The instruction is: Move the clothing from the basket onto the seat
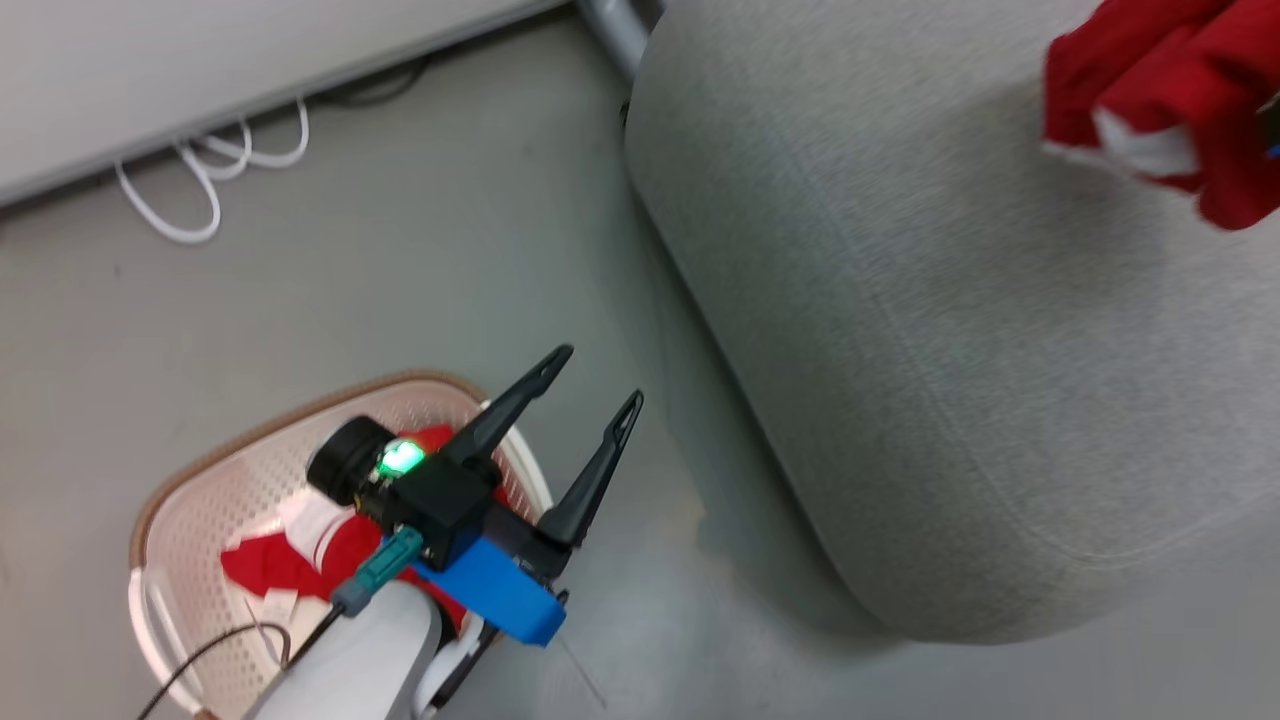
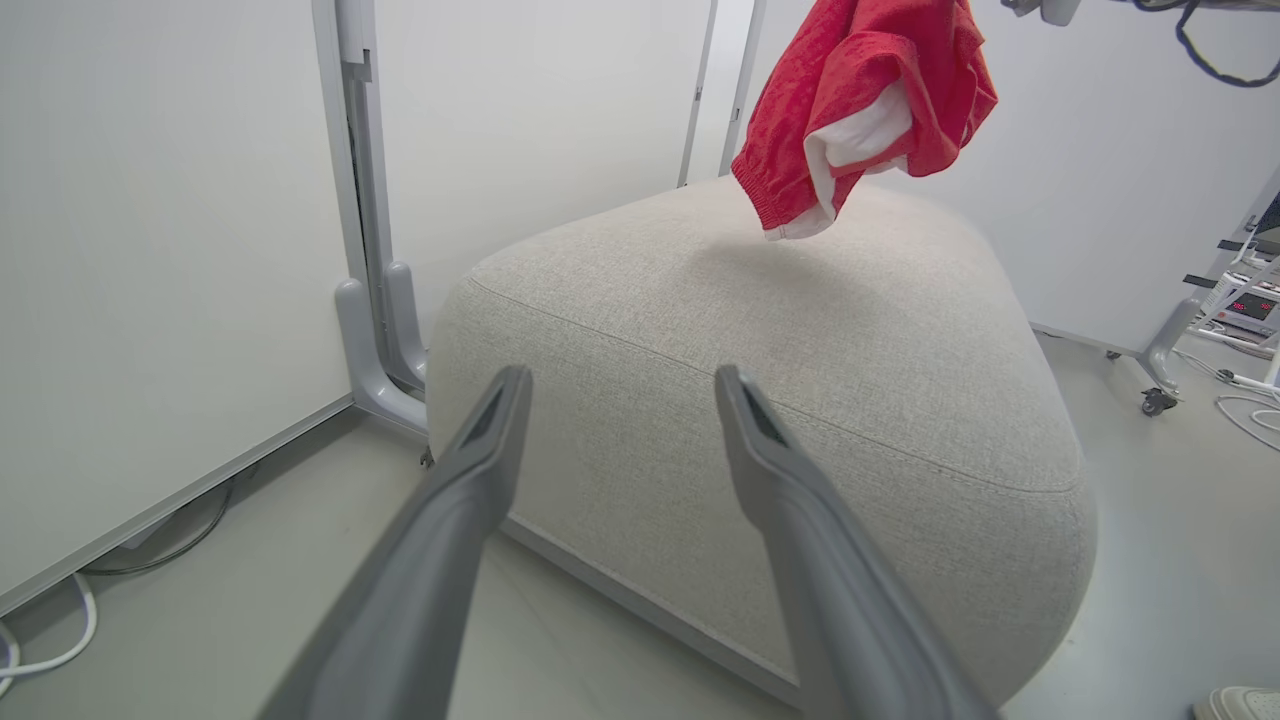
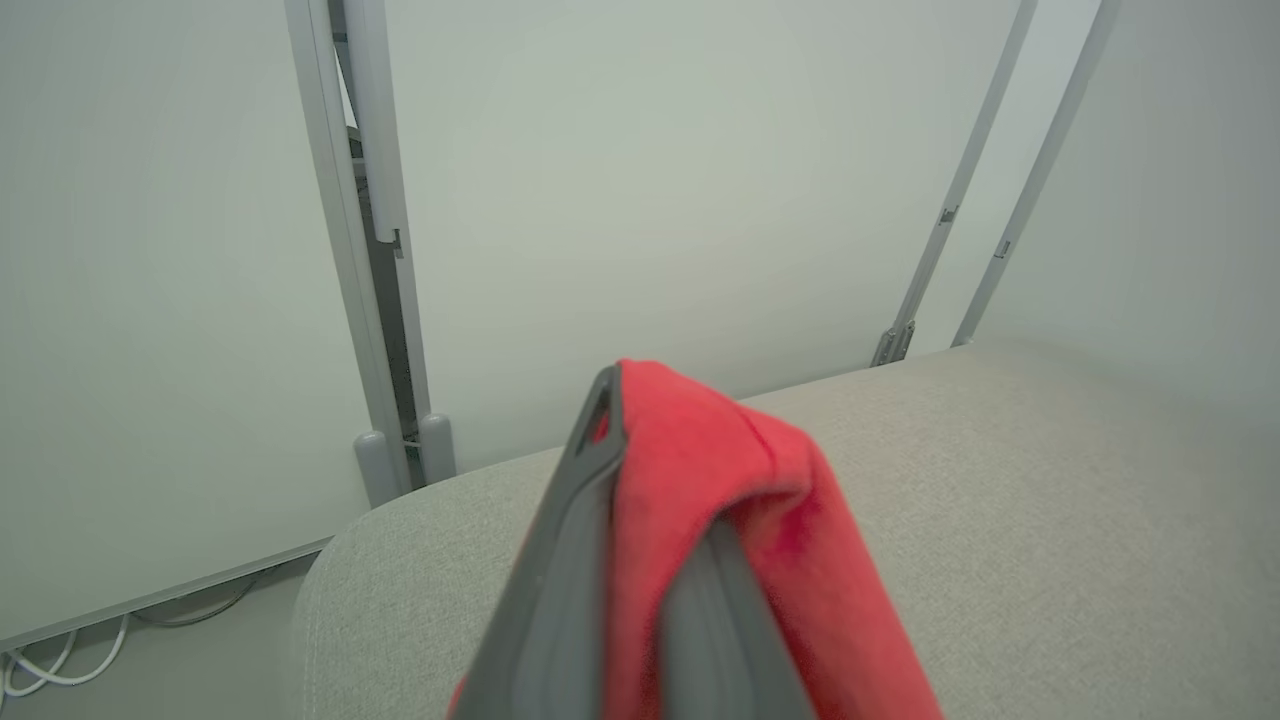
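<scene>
Grey floor point(image 1: 400, 250), white cables point(image 1: 200, 190) along wall panel point(image 1: 150, 70).

Head view: basket point(image 1: 190, 530) lower left, one red garment point(image 1: 275, 565) inside. Left gripper point(image 1: 600, 376) above it, fingers spread, empty. Seat point(image 1: 900, 350) at right; second red garment point(image 1: 1170, 90) over it, upper right.

Left wrist view: fingers wide apart, facing seat; second red garment hangs above cushion top.

Right wrist view: right gripper point(image 3: 660, 450) clamped on red fabric, above seat.

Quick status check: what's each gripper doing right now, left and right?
Left gripper: open, fingers apart, holding nothing.
Right gripper: shut on a red garment, hanging above the seat.
</scene>
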Controlling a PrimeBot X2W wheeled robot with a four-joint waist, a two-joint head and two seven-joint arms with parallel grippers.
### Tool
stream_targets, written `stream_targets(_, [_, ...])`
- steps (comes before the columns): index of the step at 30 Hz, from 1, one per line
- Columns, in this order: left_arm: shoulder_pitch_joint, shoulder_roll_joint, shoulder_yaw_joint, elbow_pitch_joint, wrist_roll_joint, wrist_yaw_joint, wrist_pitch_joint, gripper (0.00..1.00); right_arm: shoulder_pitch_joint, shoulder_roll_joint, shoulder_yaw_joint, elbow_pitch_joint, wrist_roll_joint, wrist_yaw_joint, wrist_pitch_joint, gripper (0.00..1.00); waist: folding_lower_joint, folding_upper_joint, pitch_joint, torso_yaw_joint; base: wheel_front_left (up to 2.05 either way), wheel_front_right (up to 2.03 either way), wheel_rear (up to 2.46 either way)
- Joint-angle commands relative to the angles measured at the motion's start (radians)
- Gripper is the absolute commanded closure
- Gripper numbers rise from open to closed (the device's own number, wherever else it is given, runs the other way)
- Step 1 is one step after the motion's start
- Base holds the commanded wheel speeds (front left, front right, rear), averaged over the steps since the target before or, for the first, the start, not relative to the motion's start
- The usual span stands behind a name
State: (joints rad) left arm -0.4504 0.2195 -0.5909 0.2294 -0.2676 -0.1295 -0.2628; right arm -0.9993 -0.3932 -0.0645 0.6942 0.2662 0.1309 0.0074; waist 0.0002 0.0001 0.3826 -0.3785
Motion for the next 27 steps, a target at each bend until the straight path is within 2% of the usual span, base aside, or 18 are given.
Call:
stream_targets(1, [-0.028, 0.010, -0.006, -0.006, 0.004, 0.000, -0.003, 0.00, -0.024, -0.009, -0.016, 0.008, 0.001, 0.000, -0.011, 1.00, -0.0002, -0.0001, 0.120, 0.091, 0.00, 0.00, 0.00])
stream_targets(6, [-0.107, 0.012, -0.038, -0.026, 0.004, 0.000, -0.003, 0.00, -0.015, -0.053, -0.126, 0.075, -0.024, 0.000, -0.062, 1.00, -0.0002, -0.0001, 0.203, 0.152, 0.00, 0.00, 0.00])
stream_targets(10, [-0.127, 0.018, -0.035, -0.041, 0.012, 0.000, -0.003, 0.00, 0.007, -0.030, -0.194, 0.132, -0.026, 0.000, -0.097, 1.00, -0.0002, -0.0001, 0.242, 0.171, 0.00, 0.00, 0.00])
stream_targets(16, [-0.107, 0.030, -0.032, -0.044, 0.005, 0.000, -0.003, 0.00, 0.033, -0.009, -0.212, 0.191, -0.049, 0.000, -0.137, 1.00, -0.0002, -0.0001, 0.246, 0.177, 0.00, 0.00, 0.00])
stream_targets(17, [-0.102, 0.033, -0.030, -0.041, 0.003, 0.000, -0.003, 0.00, 0.038, -0.012, -0.208, 0.197, -0.059, 0.000, -0.143, 0.97, -0.0002, -0.0001, 0.240, 0.178, 0.00, 0.00, 0.00])
stream_targets(18, [-0.100, 0.034, -0.029, -0.039, 0.001, 0.000, -0.003, 0.00, 0.040, -0.015, -0.205, 0.203, -0.064, 0.000, -0.149, 0.86, -0.0002, -0.0001, 0.234, 0.179, 0.00, 0.00, 0.00])
stream_targets(20, [-0.089, 0.034, -0.018, -0.034, -0.002, 0.000, -0.003, 0.00, 0.048, -0.014, -0.196, 0.211, -0.077, 0.000, -0.166, 0.56, -0.0002, -0.0001, 0.217, 0.179, 0.00, 0.00, 0.00])
stream_targets(21, [-0.081, 0.031, -0.011, -0.033, -0.004, 0.000, -0.003, 0.00, 0.053, -0.011, -0.189, 0.215, -0.081, 0.000, -0.170, 0.31, -0.0002, -0.0001, 0.207, 0.179, 0.00, 0.00, 0.00])
stream_targets(22, [-0.074, 0.026, -0.006, -0.031, -0.005, 0.000, -0.003, 0.00, 0.058, -0.009, -0.184, 0.218, -0.085, 0.000, -0.175, 0.13, -0.0002, -0.0001, 0.195, 0.180, 0.00, 0.00, 0.00])
stream_targets(23, [-0.068, 0.021, -0.002, -0.030, -0.007, 0.000, -0.003, 0.00, 0.066, -0.011, -0.174, 0.220, -0.093, 0.000, -0.179, 0.00, -0.0002, -0.0001, 0.181, 0.181, 0.00, 0.00, 0.00])
stream_targets(27, [-0.035, -0.007, 0.020, -0.019, -0.018, 0.000, -0.003, 0.00, 0.106, -0.009, -0.141, 0.223, -0.106, 0.000, -0.186, 0.00, -0.0002, -0.0001, 0.110, 0.186, 0.00, 0.00, 0.00])
